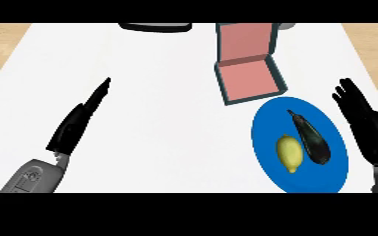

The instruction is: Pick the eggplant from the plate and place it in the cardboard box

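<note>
A dark, slender eggplant (311,137) lies on the right half of a blue plate (270,122), beside a yellow lemon (290,153). Just behind the plate stands an open box (249,82) with a pink inside, dark teal walls and its lid (246,41) raised at the back. My right hand (357,115) is open at the view's right edge, just right of the plate, fingers straight and pointing away. My left hand (77,122) is open at the lower left, fingers straight, far from the plate.
A dark rounded object with a grey top (156,26) sits at the counter's far edge, and a grey one (287,26) peeks out behind the box lid. Wooden floor (15,35) shows past the white counter's left and right sides.
</note>
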Available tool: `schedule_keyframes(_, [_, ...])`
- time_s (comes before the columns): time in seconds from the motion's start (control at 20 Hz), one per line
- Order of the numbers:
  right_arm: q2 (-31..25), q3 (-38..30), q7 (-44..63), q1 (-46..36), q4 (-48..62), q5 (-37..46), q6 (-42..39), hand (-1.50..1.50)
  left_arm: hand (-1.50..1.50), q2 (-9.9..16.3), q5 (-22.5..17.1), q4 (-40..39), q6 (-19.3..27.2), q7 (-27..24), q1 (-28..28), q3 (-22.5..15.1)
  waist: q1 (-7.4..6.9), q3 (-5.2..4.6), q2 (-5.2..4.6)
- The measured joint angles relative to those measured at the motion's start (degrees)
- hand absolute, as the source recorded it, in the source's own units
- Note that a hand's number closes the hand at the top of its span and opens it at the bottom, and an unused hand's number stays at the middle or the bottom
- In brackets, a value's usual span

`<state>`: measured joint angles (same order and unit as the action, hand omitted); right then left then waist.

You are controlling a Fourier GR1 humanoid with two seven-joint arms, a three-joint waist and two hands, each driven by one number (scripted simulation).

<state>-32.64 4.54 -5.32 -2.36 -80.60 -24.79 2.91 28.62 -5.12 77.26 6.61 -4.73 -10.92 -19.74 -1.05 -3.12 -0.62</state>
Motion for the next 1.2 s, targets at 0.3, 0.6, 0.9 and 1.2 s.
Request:
schedule_keyframes(0.3, [-2.37, 0.96, 2.82, -2.72, 3.75, -7.6, -15.49, -1.5, 0.0, 2.44, 0.94, -2.36, 6.18, 0.98, 1.22, 6.02, -1.74, 2.62, 0.09])
schedule_keyframes(0.6, [-11.75, 6.95, -10.03, -3.21, 5.52, 6.54, -27.36, -1.5, 0.0, 3.46, 0.95, -4.49, 9.4, 3.76, 1.64, 9.16, -2.55, 3.17, 0.13])
schedule_keyframes(0.9, [-11.65, 5.14, -24.39, -4.84, 19.69, 5.46, -39.02, -1.5, 0.0, 4.17, 1.03, -4.63, 10.82, 5.71, 1.56, 10.98, -2.05, 3.58, -0.19])
schedule_keyframes(1.2, [-15.87, 8.2, -31.25, -11.14, 24.74, 17.01, -35.27, -1.5, 0.0, 3.68, 1.43, -4.96, 11.02, 6.22, 1.07, 11.15, -2.35, 3.57, -0.26])
